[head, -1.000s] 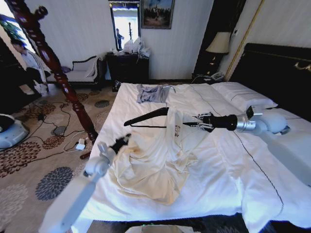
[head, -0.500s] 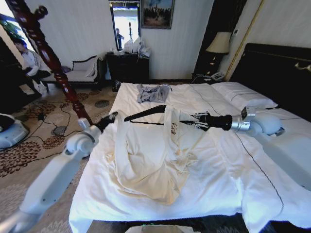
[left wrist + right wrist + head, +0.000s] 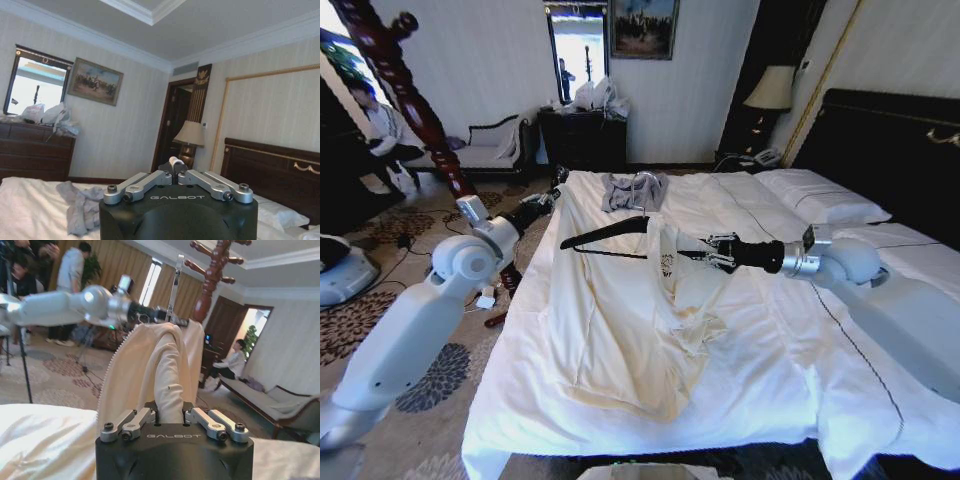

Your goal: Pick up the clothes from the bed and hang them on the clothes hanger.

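Post [image 3: 410, 100] of dark-red turned wood stands at the far left, off the bed's left edge, above patterned carpet [image 3: 380, 310]. Just right of it, the left arm reaches over the left edge of the bed [image 3: 840, 330], with the left gripper [image 3: 554, 187] raised near the far left corner of the mattress; in the left wrist view the left gripper [image 3: 174, 167] has its fingers drawn together on the edge of the cream clothes. Right of that gripper, the black clothes hanger [image 3: 605, 236] is held in the air above the sheets, tilted so that its left end sits lower. Its silver hook [image 3: 642, 182] rises toward the far side, close to a small blue-grey garment [image 3: 625, 192] lying on the far part of the bed. The cream clothes [image 3: 635, 320] hang from the right end of the hanger and spread down across the middle of the bed toward the near edge. The right gripper [image 3: 712, 251] reaches in from the right, level with the hanger; in the right wrist view the right gripper [image 3: 170, 415] is clamped on a bunched fold of the clothes. White pillows [image 3: 820, 200] lie at the far right against the dark headboard [image 3: 890, 140].
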`<state>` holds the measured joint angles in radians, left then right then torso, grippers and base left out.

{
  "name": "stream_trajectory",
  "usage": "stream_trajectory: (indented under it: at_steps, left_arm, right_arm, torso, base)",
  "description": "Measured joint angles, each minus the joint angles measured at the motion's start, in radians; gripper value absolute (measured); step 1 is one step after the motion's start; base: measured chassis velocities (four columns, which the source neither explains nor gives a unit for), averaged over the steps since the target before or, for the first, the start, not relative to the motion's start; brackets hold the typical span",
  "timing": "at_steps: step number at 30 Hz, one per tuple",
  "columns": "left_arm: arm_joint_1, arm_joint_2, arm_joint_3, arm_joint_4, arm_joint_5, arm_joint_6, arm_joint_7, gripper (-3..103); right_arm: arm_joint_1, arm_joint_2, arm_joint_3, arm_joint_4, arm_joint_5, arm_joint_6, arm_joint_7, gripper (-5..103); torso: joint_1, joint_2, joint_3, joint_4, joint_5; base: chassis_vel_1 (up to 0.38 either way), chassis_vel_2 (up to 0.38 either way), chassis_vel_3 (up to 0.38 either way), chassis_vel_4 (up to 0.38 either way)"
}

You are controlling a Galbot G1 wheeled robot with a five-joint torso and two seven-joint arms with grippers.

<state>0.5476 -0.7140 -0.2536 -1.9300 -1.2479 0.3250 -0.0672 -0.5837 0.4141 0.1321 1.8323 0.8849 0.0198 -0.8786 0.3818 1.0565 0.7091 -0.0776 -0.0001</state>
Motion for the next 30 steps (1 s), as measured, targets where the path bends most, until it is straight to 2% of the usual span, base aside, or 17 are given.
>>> stream_trajectory:
  at_steps: [9, 15, 23, 30]
  left_arm:
    - [0.064, 0.013, -0.054, -0.085, -0.014, 0.01, -0.015, 0]
    - [0.104, -0.008, -0.069, -0.056, 0.029, 0.008, -0.01, 0]
    - [0.085, -0.022, -0.069, -0.034, 0.031, 0.004, -0.005, 0]
    - [0.071, -0.005, -0.07, -0.03, 0.025, 0.004, 0.002, 0]
  right_arm:
    - [-0.011, -0.002, -0.006, 0.001, -0.037, -0.012, 0.051, 20]
    - [-0.002, -0.028, -0.01, -0.006, -0.014, -0.005, 0.051, 20]
    - [-0.009, -0.055, -0.01, -0.007, -0.016, -0.001, 0.038, 20]
    - [-0.019, -0.051, -0.01, -0.018, -0.046, 0.001, 0.033, 20]
  torso:
    - [0.0, 0.0, 0.0, 0.0001, 0.0003]
    - [0.0, 0.0, 0.0, -0.0001, 0.0]
    - [0.0, 0.0, 0.0, -0.0002, 0.0002]
    - [0.0, 0.0, 0.0, 0.0, 0.0002]
  base:
    - [0.0, 0.0, 0.0, 0.0]
    - [0.0, 0.0, 0.0, 0.0]
    - [0.0, 0.0, 0.0, 0.0]
    - [0.0, 0.0, 0.0, 0.0]
